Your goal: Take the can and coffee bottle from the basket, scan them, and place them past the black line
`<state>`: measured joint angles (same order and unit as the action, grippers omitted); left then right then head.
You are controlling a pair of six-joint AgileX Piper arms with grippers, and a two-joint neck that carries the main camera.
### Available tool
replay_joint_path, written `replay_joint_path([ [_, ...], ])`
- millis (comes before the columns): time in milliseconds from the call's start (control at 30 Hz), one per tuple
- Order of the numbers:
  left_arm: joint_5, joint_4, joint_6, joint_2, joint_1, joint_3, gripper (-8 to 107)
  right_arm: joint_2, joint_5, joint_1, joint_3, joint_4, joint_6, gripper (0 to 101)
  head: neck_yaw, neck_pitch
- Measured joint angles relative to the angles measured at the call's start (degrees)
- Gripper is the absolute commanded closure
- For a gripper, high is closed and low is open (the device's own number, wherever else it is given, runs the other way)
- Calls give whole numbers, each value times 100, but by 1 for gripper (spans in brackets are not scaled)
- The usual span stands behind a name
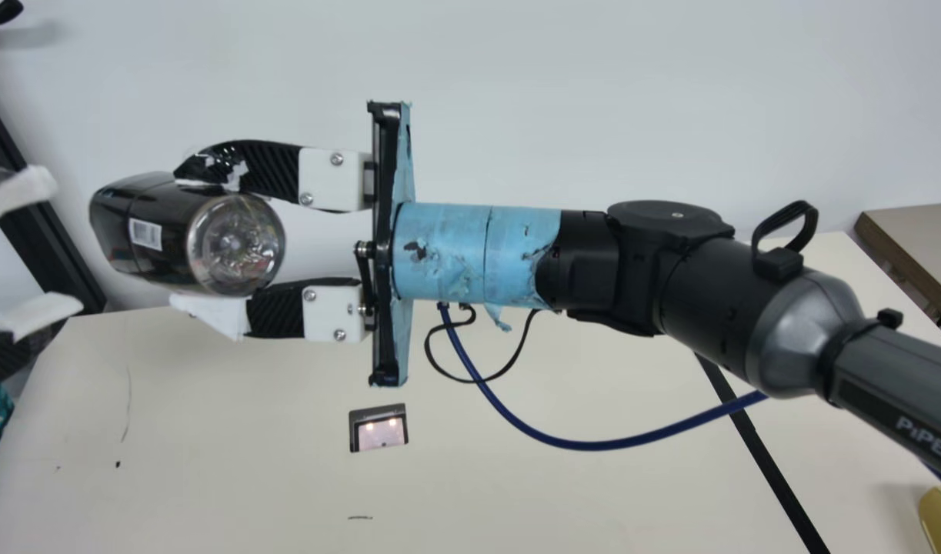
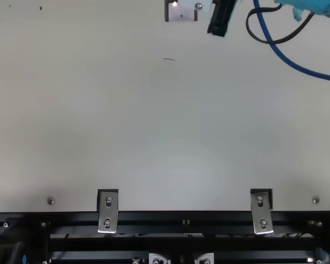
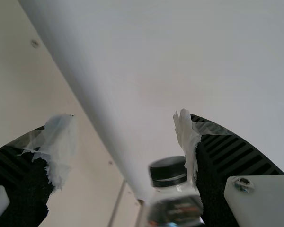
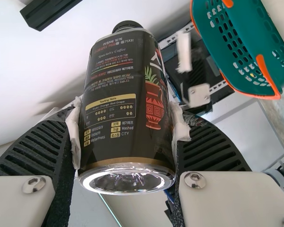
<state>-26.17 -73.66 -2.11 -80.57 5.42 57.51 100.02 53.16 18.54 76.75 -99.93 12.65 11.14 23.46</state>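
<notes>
The cream bench (image 1: pixel 247 462) runs back to a plain white wall (image 1: pixel 593 100). Its top carries a thin curved scratch, a dark speck and a short dash. Set in it is a small square scanner (image 1: pixel 378 428) with a dark frame and a lit window; farther right, a straight black line (image 1: pixel 770 469) slants across. At the right edge stands a beige board with a brown edge (image 1: pixel 916 261), and a dark frame (image 1: pixel 39 200) leans against the wall at the left. The top view shows black metal rails (image 2: pixel 187 219) along the bench's edge, with two silvery brackets (image 2: pixel 108 212) over it.

Above the bench, the right tool (image 1: pixel 208 238) is clamped on the glossy black coffee bottle (image 1: pixel 166 231), tilted, its clear-rimmed base facing the camera and a white barcode label on its side. The left tool (image 1: pixel 48 246), at the left edge, is spread and holding nothing. In the right wrist view, a teal plastic basket with orange trim (image 4: pixel 255 38) lies beyond the bottle.
</notes>
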Motion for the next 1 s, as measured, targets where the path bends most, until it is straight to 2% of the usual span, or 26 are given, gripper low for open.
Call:
replay_joint_path([
  [100, 427, 1312, -327, -41, -86, -23, 9, 0, 0, 0, 0, 0, 0, 101, 0, -29],
  [233, 482, 2320, -348, -41, -86, -23, 9, 0, 20, 0, 0, -8, -6, 101, 0, 0],
  [333, 472, 2759, -348, -41, -86, -23, 9, -18, -68, -25, -7, 10, -97, 101, 0, 0],
  [467, 468, 2887, -348, -41, -86, -23, 9, -117, -237, -114, -24, 6, -283, 101, 0, 0],
  [600, 468, 2874, -348, -41, -86, -23, 9, -281, -590, -321, 19, -13, -257, 101, 0, 0],
  [800, 468, 2874, -348, -41, -86, -23, 9, -640, -1501, -412, -150, -45, -18, 101, 0, 0],
  [1000, 468, 2874, -348, -41, -86, -23, 9, -1015, -2355, 42, -659, -26, 206, 101, 0, -29],
])
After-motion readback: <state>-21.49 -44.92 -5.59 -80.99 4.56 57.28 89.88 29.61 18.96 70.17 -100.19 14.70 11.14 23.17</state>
